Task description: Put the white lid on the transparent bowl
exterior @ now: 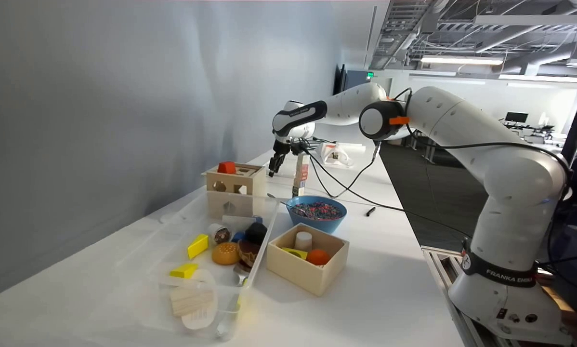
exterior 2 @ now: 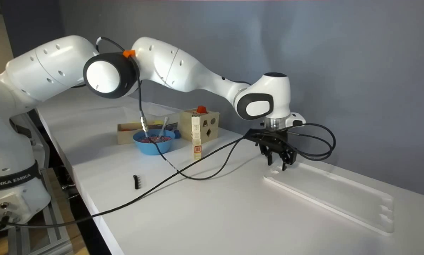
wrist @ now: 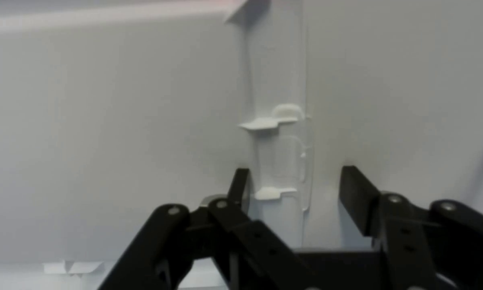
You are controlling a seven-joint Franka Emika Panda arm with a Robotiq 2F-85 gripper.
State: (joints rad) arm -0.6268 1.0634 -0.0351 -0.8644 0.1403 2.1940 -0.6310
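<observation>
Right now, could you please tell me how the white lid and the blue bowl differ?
The white lid is flat and rectangular; the blue bowl is round and deep. The lid has a low rim; the bowl's taller wall holds in dark and reddish bits. The open hand is over one end of the lid, but away from the bowl. Both rest on the white table.
</observation>
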